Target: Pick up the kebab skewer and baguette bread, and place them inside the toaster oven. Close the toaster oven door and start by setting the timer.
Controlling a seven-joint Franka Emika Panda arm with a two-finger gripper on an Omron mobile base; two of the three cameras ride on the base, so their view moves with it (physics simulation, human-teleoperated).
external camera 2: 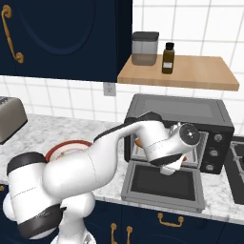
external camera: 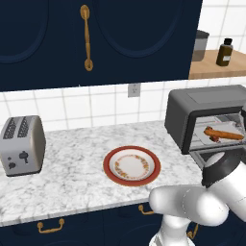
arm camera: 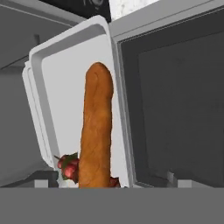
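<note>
Orange-brown baguette bread (external camera: pixel 224 134) in left base view lies on the tray inside the toaster oven (external camera: pixel 192 108), long axis roughly 9-to-3, sitting at about 3 o'clock from the empty plate (external camera: pixel 131 166) on the bench (external camera: pixel 72 163); arm elbow fills the lower right corner. Right base view: toaster oven door (external camera 2: pixel 163 185) is dropped flat toward the camera, forearm reaches from 8 o'clock up to the oven mouth, wrist bent so the tool points into the cavity just above the door; its tips are hidden behind the wrist. Hand view: baguette runs 6-to-12 dead ahead on the tray (arm camera: pixel 65 87), kebab skewer (arm camera: pixel 68 166) tucked against its near end at 7 o'clock, door's inner face at 3 o'clock. Tool stands wide, holding nothing. Both items look loaded, so I'd judge next is backing out and swinging the door up by its far edge.
</note>
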